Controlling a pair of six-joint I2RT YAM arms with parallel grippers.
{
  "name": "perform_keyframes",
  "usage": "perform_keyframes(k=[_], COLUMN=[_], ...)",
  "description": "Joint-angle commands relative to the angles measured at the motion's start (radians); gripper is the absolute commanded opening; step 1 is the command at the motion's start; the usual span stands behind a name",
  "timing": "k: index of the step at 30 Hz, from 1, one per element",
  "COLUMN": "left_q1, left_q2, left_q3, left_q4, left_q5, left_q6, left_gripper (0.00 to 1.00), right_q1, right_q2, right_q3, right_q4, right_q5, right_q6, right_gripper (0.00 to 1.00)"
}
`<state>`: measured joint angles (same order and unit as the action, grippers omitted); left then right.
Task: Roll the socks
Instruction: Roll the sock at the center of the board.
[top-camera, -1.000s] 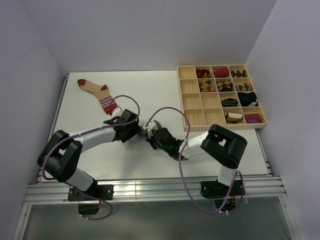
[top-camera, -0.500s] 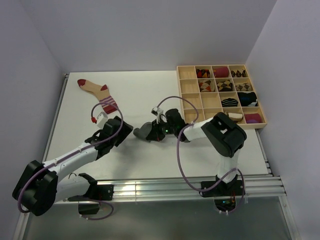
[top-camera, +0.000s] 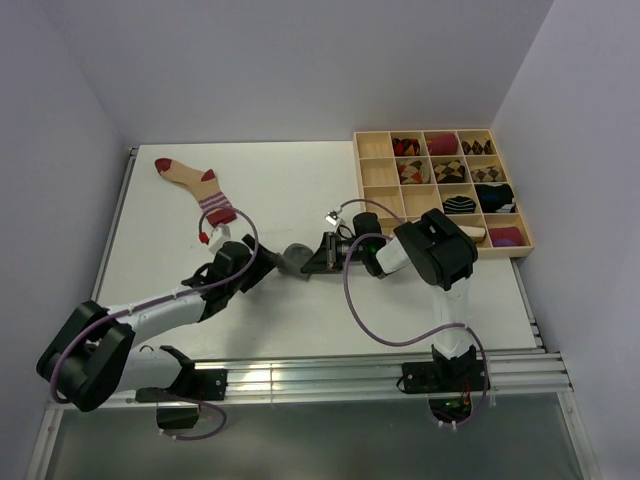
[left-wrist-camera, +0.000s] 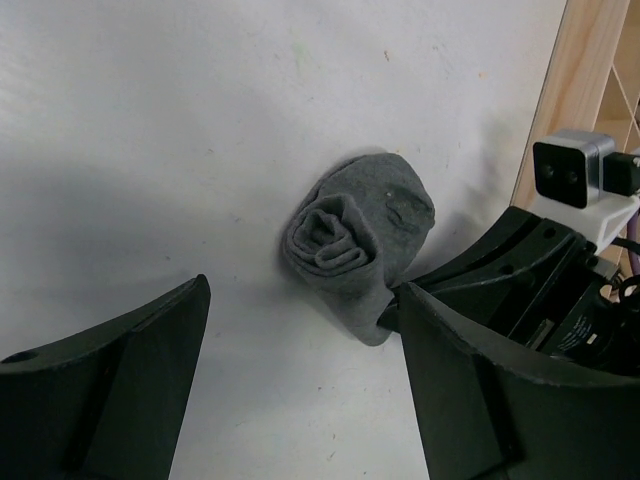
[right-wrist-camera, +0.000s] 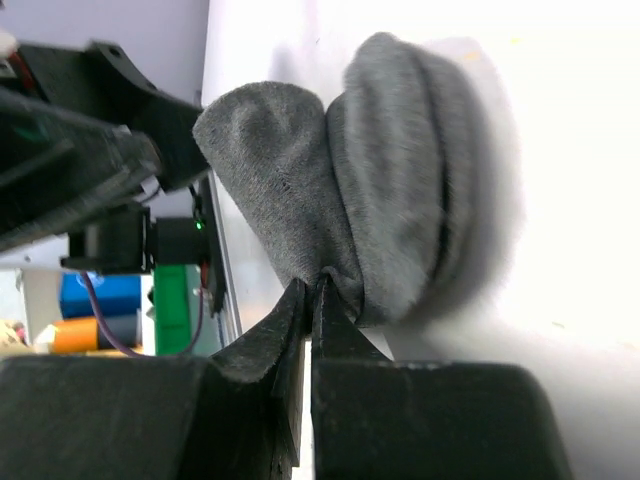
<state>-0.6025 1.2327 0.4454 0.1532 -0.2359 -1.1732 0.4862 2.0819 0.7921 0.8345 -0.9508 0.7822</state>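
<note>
White table (top-camera: 300, 180): right end effector (right-wrist-camera: 311, 288) clamped on rolled grey sock (left-wrist-camera: 355, 225); left end effector (left-wrist-camera: 300, 300) open. Advise firm pinch, level carry.

Grey sock (left-wrist-camera: 355, 240): rolled into a compact bundle, spiral end visible, resting on the table (top-camera: 290, 180) near centre. One loose edge is pinched in the right gripper (right-wrist-camera: 312, 285).

Beige sock (top-camera: 195, 185): unrolled, flat, far-left area. Dark-red toe points far-left, dark-red heel mid-length, striped cuff is nearest the centre.

fuzzy matt grey sock (left-wrist-camera: 355, 240), smooth pale wooden tray (top-camera: 358, 190).
</note>
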Motion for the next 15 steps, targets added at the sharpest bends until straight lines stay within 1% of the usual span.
perform_keyframes(k=[1, 6, 9, 10, 15], left_q1=[-0.013, -0.016, -0.017, -0.017, -0.022], left_q2=[0.048, 0.119, 0.157, 0.168, 0.171], left_q3=[0.039, 0.064, 0.070, 0.069, 0.059], left_q4=[0.103, 0.134, 0.152, 0.160, 0.215], left_q5=[0.038, 0.066, 0.075, 0.076, 0.078], left_q6=[0.056, 0.078, 0.072, 0.069, 0.083], left_gripper=[0.81, 0.80, 0.79, 0.79, 0.79], right_q1=[-0.029, -0.035, -0.035, -0.035, -0.034], right_q2=[0.036, 0.053, 0.050, 0.044, 0.030], right_q3=[-0.010, 0.004, 0.016, 0.022, 0.042], right_q4=[-0.026, -0.044, -0.089, -0.131, -0.199], right_q5=[0.033, 0.034, 0.049, 0.055, 0.078], right_q6=[0.042, 0.046, 0.017, 0.000, -0.047], right_gripper=[0.00, 0.00, 0.00, 0.00, 0.00])
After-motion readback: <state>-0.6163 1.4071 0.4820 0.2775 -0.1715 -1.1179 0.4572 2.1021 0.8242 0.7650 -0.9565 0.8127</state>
